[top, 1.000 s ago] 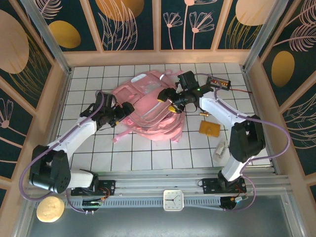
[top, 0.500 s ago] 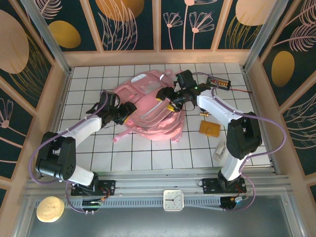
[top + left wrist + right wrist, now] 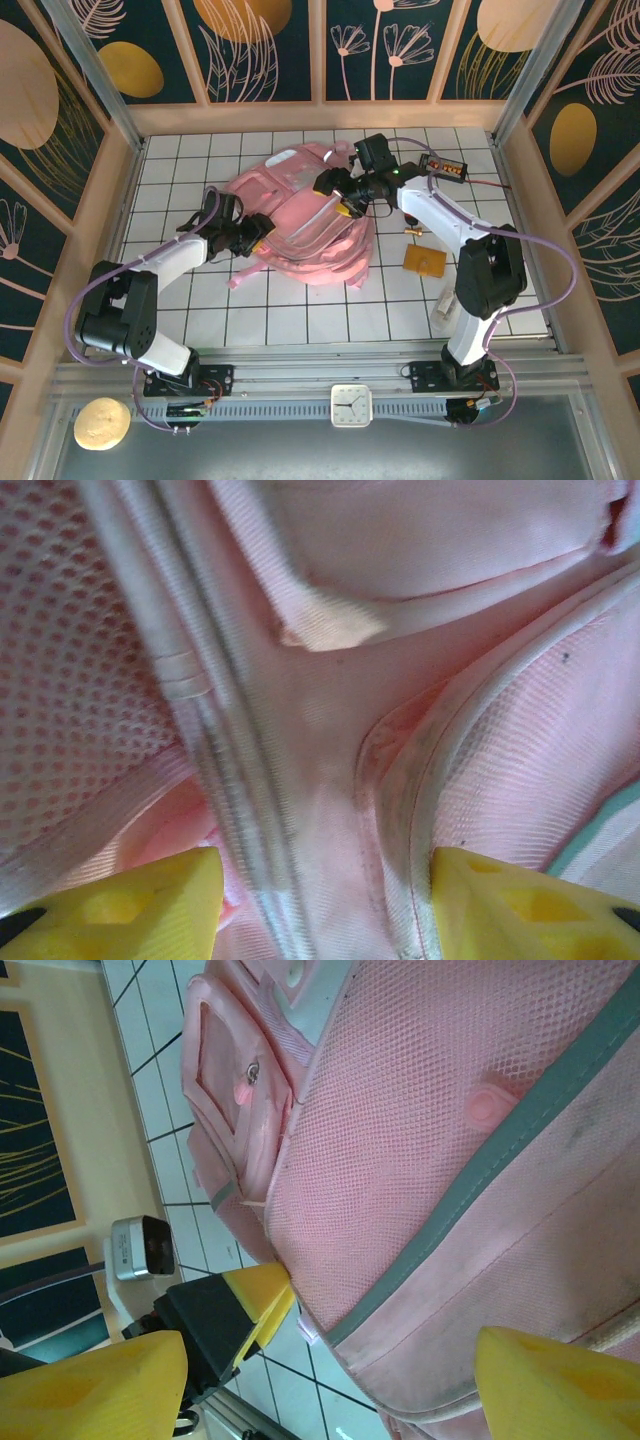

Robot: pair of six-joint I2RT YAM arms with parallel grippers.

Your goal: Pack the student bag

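Position of the student bag (image 3: 300, 225): it lies flat on the white tiled table (image 3: 300, 315), slightly behind the middle, between the two arms. In the right wrist view, its pink mesh panel (image 3: 400, 1130) is crossed by a grey-green strip (image 3: 520, 1135), and a small side pocket (image 3: 235, 1090) is seen toward the tiles.

The left gripper (image 3: 254, 234) is placed at the left edge of the bag. In the left wrist view, its yellow fingertips (image 3: 150, 910) are partly apart, and pink fabric and a pale webbing strap (image 3: 215, 770) run between them. A curved piped seam (image 3: 420, 770) lies just beside the right-hand fingertip. Whether the fabric is clamped cannot be told from the pictures.

The right gripper (image 3: 336, 197) is held above the rear right part of the bag. In the right wrist view, its yellow fingertips (image 3: 90, 1390) are spread wide over the mesh panel, and nothing is held between them.

Other items are laid on the table to the right of the bag and apart from it: a tan flat pouch (image 3: 424, 262), a small brass-coloured piece (image 3: 412, 232), a white object (image 3: 446, 302) and a black device with red markings (image 3: 443, 165). A square clock (image 3: 351, 405) is mounted on the near rail.
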